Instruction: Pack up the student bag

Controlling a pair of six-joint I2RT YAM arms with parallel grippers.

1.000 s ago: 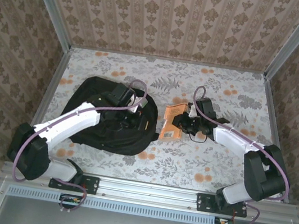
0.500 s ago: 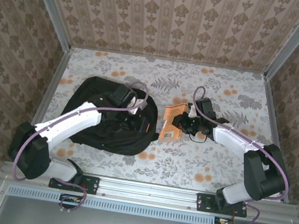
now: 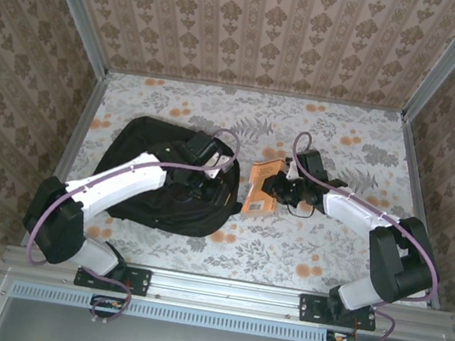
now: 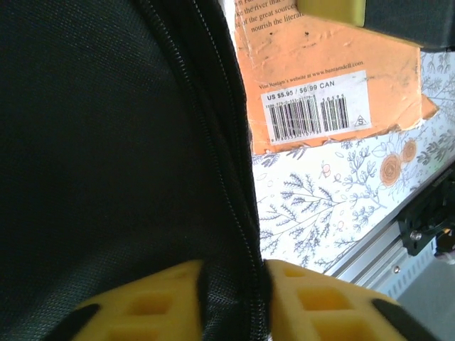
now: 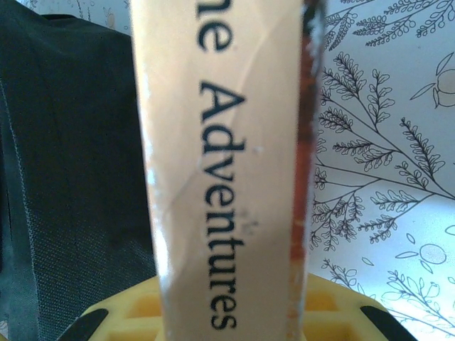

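Student bag (image 3: 141, 144) lying on the left of the floral table (image 3: 310, 253), my left gripper (image 4: 233, 302) closing on its zipper edge, my right gripper (image 5: 231, 312) clamped on an orange paperback (image 3: 255, 194) just beside it.

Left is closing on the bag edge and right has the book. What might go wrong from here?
1. The left jaws are closing on a thin fold of the student bag beside the zipper. It may slip free, and the edge would drop.
2. The right jaws grip the book near its spine. It could twist or slide out on the way in.
3. No wide opening shows where the book meets the bag, so pushing may just shove the bag aside.
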